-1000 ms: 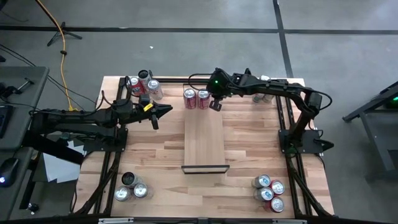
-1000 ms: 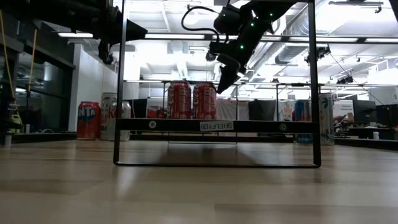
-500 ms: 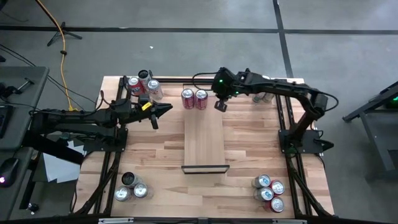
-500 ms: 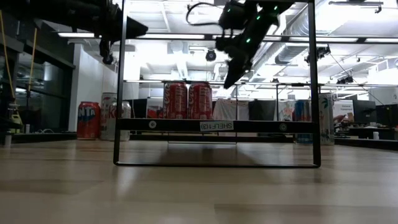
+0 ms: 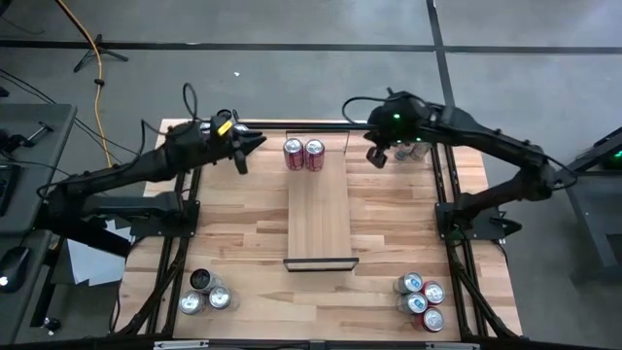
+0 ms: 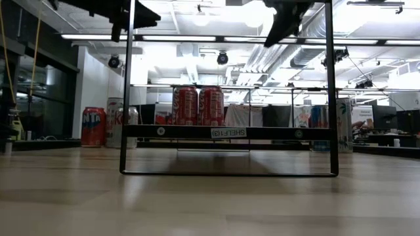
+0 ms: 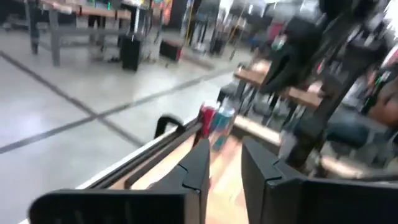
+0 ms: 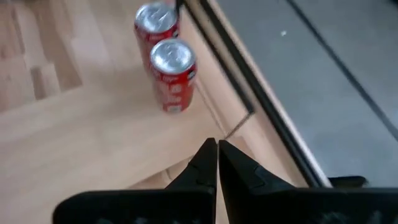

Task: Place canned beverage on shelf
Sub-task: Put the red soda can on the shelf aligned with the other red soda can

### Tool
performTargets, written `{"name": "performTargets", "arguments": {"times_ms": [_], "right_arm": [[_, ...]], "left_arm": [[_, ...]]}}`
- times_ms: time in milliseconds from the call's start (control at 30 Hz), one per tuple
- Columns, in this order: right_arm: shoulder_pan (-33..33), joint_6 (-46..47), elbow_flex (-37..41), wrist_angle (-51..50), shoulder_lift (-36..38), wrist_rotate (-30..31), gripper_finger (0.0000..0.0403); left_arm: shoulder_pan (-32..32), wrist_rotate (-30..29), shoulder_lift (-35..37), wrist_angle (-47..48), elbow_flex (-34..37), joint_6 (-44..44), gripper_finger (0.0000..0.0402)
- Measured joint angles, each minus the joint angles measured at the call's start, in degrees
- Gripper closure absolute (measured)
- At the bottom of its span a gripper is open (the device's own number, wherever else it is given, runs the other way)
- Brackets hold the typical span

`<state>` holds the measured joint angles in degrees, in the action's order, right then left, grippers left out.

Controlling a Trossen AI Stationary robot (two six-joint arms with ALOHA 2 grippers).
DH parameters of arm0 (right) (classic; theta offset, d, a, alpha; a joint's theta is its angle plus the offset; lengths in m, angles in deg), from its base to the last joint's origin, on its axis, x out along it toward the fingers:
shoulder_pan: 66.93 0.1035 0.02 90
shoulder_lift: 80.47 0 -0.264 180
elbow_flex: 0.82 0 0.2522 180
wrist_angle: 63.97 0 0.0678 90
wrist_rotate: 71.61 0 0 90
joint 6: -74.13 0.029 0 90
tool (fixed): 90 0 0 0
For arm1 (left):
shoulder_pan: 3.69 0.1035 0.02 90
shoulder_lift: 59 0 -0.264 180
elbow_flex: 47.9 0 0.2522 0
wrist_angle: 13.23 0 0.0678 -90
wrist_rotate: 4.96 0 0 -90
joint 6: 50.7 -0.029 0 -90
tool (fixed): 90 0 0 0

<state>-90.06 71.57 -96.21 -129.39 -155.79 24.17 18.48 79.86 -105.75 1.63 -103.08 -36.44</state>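
Observation:
Two red cans (image 5: pixel 303 154) stand upright side by side on the far end of the pale wood shelf (image 5: pixel 319 219). They also show in the low view (image 6: pixel 199 105) and the right wrist view (image 8: pixel 173 74). My right gripper (image 5: pixel 374 157) is shut and empty. It is high above the table, to the right of the shelf's far end (image 8: pixel 217 158). My left gripper (image 5: pixel 251 148) is open and empty. It is raised over the table's far left, to the left of the shelf cans (image 7: pixel 221 168).
Several cans stand at the far left corner (image 5: pixel 225 128), partly under my left arm. More stand at the far right (image 5: pixel 410 151), the near left (image 5: pixel 204 290) and the near right (image 5: pixel 420 297). The shelf's black end rails (image 6: pixel 328 92) rise at its short ends.
My right gripper has moved away from the shelf cans toward the table's right edge and risen. My left arm has swung toward the far edge and lifted, its gripper now beside the far-left cans.

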Motion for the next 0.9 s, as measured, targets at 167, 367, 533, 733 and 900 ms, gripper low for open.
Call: {"name": "performTargets", "arguments": {"times_ms": [167, 367, 533, 733, 900], "right_arm": [[0.0, 1.1, 0.0, 0.0, 3.1, 1.6, 0.0403], [0.0, 0.9, 0.0, -0.1, 3.4, 1.6, 0.0403], [0.0, -0.8, 0.0, -0.1, 3.6, 1.6, 0.0403], [0.0, -0.9, 0.0, -0.9, 4.2, -0.4, 0.0403], [0.0, 1.1, 0.0, -0.7, 4.4, -0.2, 0.0398]], "left_arm": [[0.9, 2.2, -2.6, 11.3, -6.6, -1.9, 0.0309], [-1.2, 7.5, -1.3, 13.5, -10.5, -1.0, 0.0257], [-5.0, 9.8, -0.1, 14.1, -11.8, 1.0, 0.021], [-8.2, 9.5, -0.3, 14.1, -11.8, 0.4, 0.0174], [-8.9, 8.9, -1.7, 14.2, -11.8, -0.9, 0.0163]]}}
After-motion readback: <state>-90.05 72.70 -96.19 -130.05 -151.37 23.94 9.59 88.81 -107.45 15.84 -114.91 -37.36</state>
